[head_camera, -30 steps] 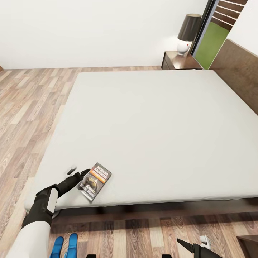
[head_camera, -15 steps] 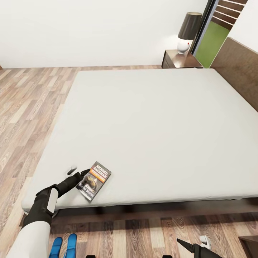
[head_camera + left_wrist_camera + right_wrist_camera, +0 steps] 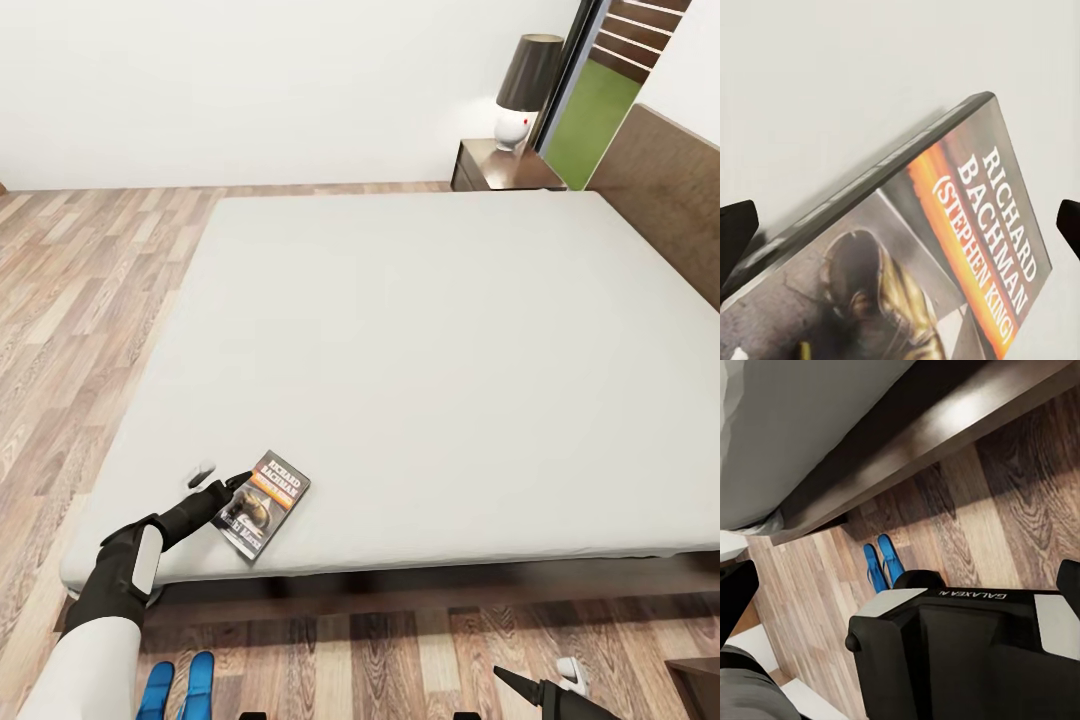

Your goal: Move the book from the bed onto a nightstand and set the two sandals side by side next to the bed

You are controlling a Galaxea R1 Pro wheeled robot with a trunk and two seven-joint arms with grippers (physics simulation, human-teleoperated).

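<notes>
A bedroom with white walls and a wood-plank floor [image 3: 90, 290]. A large low bed [image 3: 420, 350] with a plain grey mattress fills the middle; its wooden headboard [image 3: 670, 200] is on the right. Beyond the far corner stands a dark nightstand [image 3: 500, 168] holding a lamp [image 3: 522, 95].

The book [image 3: 264, 503] lies flat, cover up, near the bed's near-left corner, its long axis running diagonally toward the headboard side. The left gripper [image 3: 232, 487] rests at the book's left edge; in the left wrist view its fingertips stand wide apart either side of the book [image 3: 945, 262], open. The right gripper [image 3: 540, 688] hangs low over the floor, fingers spread. Two blue sandals [image 3: 180, 686] lie side by side on the floor by the bed, also seen in the right wrist view [image 3: 883, 564].
</notes>
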